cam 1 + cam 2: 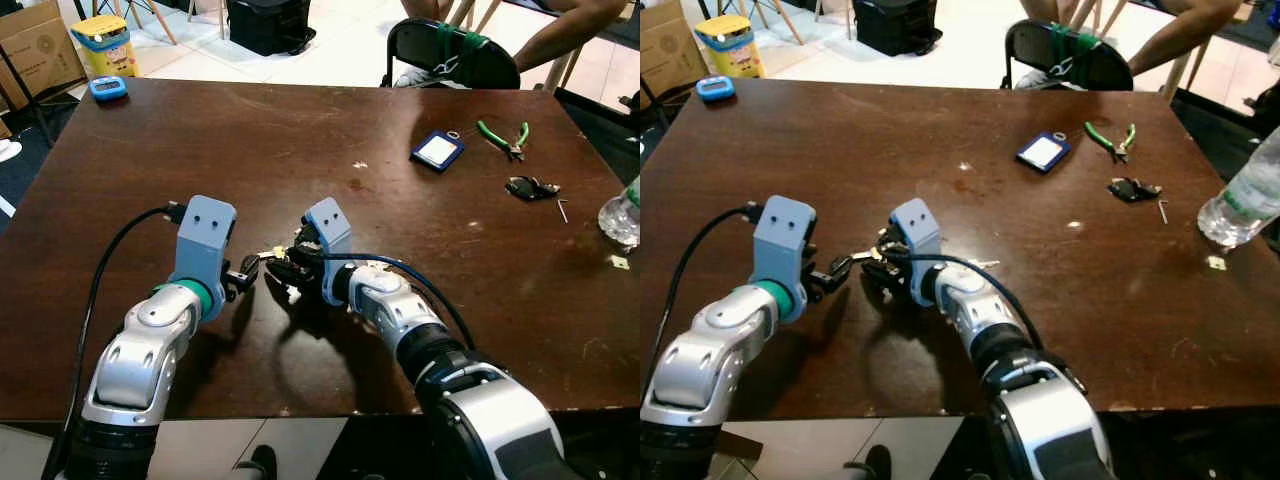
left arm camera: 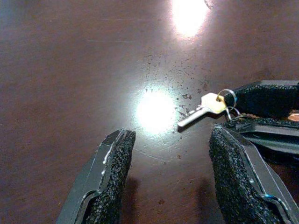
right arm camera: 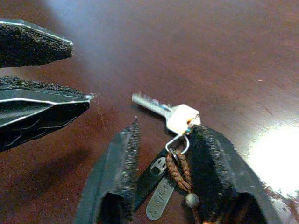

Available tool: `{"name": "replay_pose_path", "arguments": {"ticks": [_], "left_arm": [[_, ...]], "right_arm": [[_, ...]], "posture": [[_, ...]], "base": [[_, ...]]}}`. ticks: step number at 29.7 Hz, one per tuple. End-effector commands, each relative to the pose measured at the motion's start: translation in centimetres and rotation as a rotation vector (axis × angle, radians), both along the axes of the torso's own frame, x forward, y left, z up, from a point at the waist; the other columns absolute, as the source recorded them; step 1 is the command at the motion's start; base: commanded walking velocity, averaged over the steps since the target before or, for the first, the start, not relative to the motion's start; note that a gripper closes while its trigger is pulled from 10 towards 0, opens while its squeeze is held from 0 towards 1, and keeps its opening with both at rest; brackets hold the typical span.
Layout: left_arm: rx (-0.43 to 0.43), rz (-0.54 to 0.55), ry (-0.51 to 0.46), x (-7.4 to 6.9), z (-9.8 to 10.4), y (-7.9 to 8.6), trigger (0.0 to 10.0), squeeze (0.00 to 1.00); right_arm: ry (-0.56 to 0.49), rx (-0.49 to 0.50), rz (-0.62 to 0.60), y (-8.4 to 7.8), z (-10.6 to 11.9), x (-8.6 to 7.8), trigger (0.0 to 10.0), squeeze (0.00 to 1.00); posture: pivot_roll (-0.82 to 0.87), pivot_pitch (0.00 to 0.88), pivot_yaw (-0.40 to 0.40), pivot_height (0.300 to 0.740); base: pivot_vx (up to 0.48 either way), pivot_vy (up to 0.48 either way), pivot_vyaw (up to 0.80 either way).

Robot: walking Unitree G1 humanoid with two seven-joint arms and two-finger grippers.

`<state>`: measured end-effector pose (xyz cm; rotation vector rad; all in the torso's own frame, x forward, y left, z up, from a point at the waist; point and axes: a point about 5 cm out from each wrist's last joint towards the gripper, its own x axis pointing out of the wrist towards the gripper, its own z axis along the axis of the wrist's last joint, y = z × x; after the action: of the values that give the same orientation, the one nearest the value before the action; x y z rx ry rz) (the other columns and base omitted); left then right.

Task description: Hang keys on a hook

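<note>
A bunch of keys [image 3: 169, 113] with a silver key, a metal ring, a braided brown cord and a small tag lies on the brown table [image 1: 250, 150]. My right gripper [image 1: 287, 268] is open around the keys at the ring, and the silver key [image 2: 201, 109] sticks out past its fingertips. My left gripper [image 1: 244, 276] faces it from the left, tip to tip. It is open, its fingers [image 2: 110, 172] spread wide, and the key's tip lies just ahead of the gap.
Far right on the table lie a blue card holder [image 1: 437, 150], green pliers [image 1: 503, 135], a small black object [image 1: 530, 187] and a water bottle [image 1: 622, 215]. A blue timer [image 1: 108, 87] sits at the far left corner. A black chair [image 1: 450, 55] and a seated person are beyond.
</note>
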<state>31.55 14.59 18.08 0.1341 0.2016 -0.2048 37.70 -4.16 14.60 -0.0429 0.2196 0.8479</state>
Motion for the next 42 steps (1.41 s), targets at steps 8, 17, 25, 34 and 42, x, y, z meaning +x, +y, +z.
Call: {"name": "replay_pose_path", "arguments": {"ticks": [8,17,25,34,42], "left_arm": [[-0.006,-0.004,0.031,-0.4,-0.6,-0.1,10.0,0.0],[-0.005,-0.003,0.039,-0.4,-0.6,-0.1,10.0,0.0],[-0.005,0.0,0.045,-0.4,-0.7,-0.1,10.0,0.0],[-0.009,-0.003,0.046,-0.5,-0.7,-0.3,10.0,0.0],[-0.013,-0.025,0.036,-0.3,-0.4,-0.8,10.0,0.0]], "right_arm": [[0.038,-0.012,-0.024,-0.1,-0.7,-0.1,0.0,0.0],[0.036,-0.002,-0.029,-0.1,-0.6,0.0,0.0,0.0],[-0.014,0.051,-0.053,-0.5,0.6,0.5,0.0,0.0],[-0.285,0.254,-0.138,-1.7,6.4,1.1,10.0,0.0],[-0.427,0.323,-0.229,-3.6,8.2,-0.4,10.0,0.0]], "posture": [[0.06,0.194,0.064,0.74],[0.06,0.194,0.068,0.74],[0.05,0.192,0.067,0.74],[0.04,0.183,0.075,0.74],[0.02,0.169,0.086,0.74]], "base": [[0.0,0.0,0.0],[0.0,0.0,0.0],[0.0,0.0,0.0],[0.0,0.0,0.0],[0.0,0.0,0.0]]}}
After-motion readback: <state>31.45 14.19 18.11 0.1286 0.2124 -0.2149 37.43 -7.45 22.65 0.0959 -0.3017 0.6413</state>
